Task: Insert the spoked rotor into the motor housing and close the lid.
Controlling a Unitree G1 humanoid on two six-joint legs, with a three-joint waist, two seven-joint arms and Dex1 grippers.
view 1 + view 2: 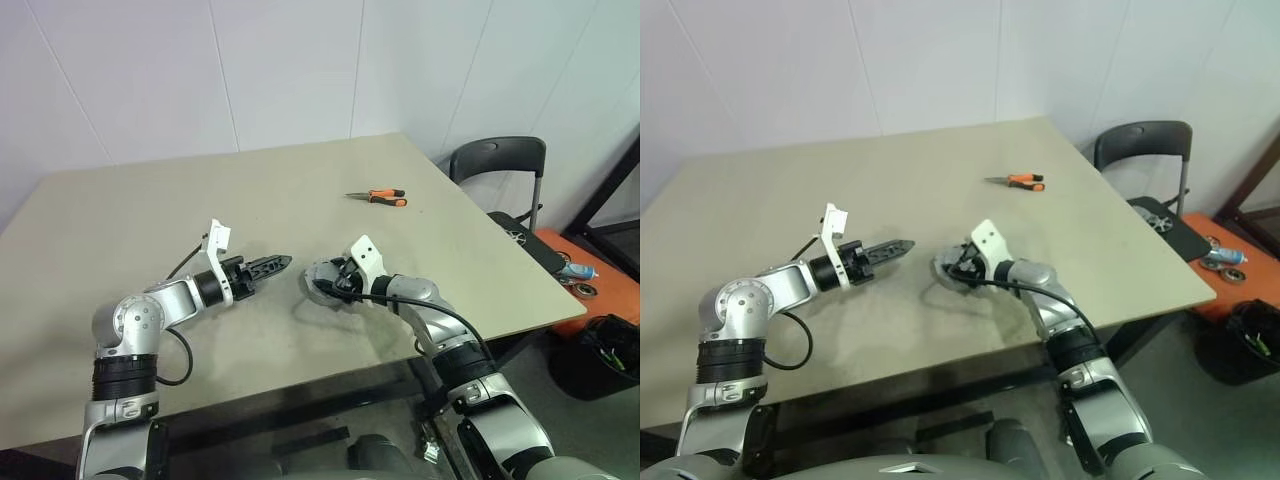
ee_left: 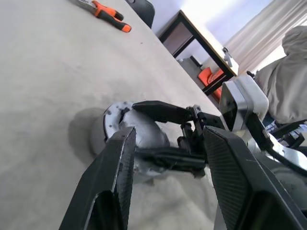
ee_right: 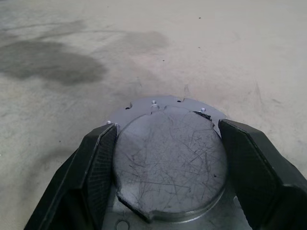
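My right gripper grips the round metal piece on the table; the left gripper hangs empty just beside it.

My right fingers clamp the sides of a scratched grey metal assembly, a domed disc on a flange, resting toward the near edge, about midway along it. I judge it the motor housing with something seated on top, but cannot tell whether that is the lid, or whether the spoked rotor is inside. My left fingers stand apart, grasping nothing. Orange-handled pliers lie nearer the far right corner. If the lid is on, little remains but confirming it.
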